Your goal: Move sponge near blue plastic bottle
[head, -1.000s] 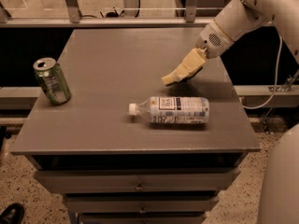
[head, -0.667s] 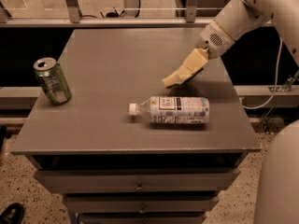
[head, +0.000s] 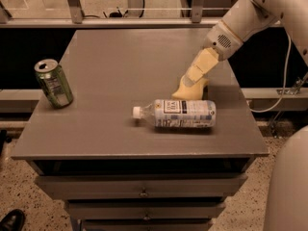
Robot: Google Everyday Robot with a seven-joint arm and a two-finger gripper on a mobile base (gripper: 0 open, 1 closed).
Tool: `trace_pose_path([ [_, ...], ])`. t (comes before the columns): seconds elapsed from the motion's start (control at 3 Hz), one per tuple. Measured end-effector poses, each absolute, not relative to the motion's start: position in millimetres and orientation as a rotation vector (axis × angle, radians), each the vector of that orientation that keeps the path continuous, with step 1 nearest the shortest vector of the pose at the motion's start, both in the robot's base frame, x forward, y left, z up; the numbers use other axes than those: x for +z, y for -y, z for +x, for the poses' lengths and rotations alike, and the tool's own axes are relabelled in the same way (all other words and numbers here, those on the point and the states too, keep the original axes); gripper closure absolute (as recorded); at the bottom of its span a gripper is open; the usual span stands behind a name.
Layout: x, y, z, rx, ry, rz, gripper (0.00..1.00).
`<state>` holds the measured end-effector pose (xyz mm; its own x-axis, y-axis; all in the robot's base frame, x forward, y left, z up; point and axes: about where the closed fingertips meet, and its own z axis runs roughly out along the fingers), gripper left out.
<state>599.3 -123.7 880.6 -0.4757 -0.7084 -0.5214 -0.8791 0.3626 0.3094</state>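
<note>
We see a green can [head: 53, 83] standing well left of the blue plastic bottle [head: 180, 113], which lies on its side mid-counter [head: 120, 57] with its cap pointing left. The sponge [head: 190, 89] sits just behind the bottle's right half, touching it or nearly so. The tool [head: 192, 78] comes down from the upper right of the bottle, open above the sponge.

On table [head: 120, 52]: gripper [head: 191, 81], open above sponge [head: 190, 91], low at right-centre, just behind blue plastic bottle [head: 183, 113], which lies on its side across the near path. Left edge: green can [head: 54, 83] standing, well apart. Wide open lane between can and bottle; rear left also passable
</note>
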Motion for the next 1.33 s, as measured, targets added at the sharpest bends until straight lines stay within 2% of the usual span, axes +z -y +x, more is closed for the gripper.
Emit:
trace_pose_path([
  [0.33,883,135,605,0.717,-2.343,-1.301,0.0],
  [0.67,899,172,594,0.551,-2.35,-1.121,0.0],
  [1.0,939,236,574,0.336,-2.265,-0.872,0.0],
  [1.33,942,232,589,0.328,-2.238,-0.861,0.0],
])
